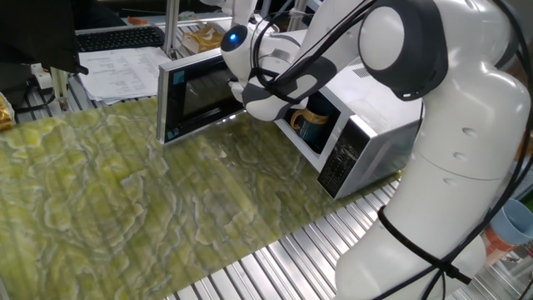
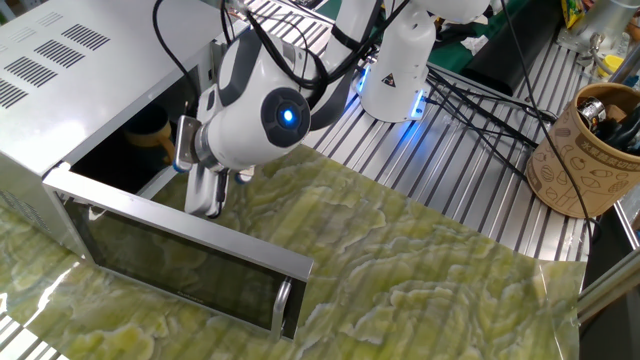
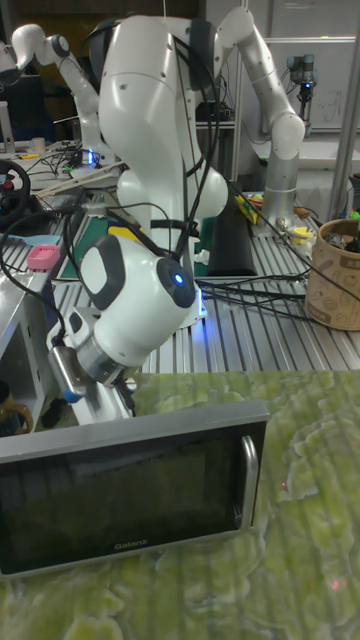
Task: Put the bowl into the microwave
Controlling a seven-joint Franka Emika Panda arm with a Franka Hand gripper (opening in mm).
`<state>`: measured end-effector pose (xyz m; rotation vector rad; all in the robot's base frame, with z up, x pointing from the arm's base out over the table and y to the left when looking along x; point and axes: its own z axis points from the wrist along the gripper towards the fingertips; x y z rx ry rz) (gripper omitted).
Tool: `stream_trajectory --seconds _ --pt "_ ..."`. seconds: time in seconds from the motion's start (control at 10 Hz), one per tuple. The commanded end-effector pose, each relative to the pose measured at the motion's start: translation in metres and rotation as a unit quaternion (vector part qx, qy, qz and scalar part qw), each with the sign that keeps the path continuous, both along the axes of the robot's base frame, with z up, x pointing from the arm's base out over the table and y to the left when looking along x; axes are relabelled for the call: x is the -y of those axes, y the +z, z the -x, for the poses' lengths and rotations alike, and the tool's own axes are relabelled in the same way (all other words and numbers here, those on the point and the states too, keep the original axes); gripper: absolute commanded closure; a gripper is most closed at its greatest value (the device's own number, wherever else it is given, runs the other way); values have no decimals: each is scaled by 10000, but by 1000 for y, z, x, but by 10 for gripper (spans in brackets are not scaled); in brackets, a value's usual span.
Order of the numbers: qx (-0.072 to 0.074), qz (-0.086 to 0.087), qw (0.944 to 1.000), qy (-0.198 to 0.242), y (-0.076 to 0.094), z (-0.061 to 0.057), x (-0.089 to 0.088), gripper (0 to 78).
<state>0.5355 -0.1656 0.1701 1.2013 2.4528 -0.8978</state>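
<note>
Bowl [image 1: 314,122] inside microwave [image 1: 366,125], behind claw [image 2: 204,196]

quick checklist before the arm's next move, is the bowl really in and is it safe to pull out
1. Bowl inside the microwave cavity: ok, it stands upright on the cavity floor.
2. Gripper free of the bowl: ok, it hangs outside the cavity, behind the open door, with nothing between its fingers.
3. Gripper open or shut: cannot tell, the fingers show as one block in every view.
4. Door fully open: ok, it is swung wide.
5. Retreat path over the green mat: ok, nothing lies on it near the arm.
6. Bowl far enough in for the door to close: cannot tell.
</note>
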Motion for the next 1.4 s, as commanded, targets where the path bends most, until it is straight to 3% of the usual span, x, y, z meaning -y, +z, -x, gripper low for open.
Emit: stream_trajectory --seconds 0.1,0.4,0.7,1.4 --pt "-203 87 9996 170 -5 2 6 764" --pt "-439 234 9982 336 -8 5 16 764" --pt "-604 212 9974 340 0 15 15 764" --pt "-634 284 9965 471 -7 21 31 764"
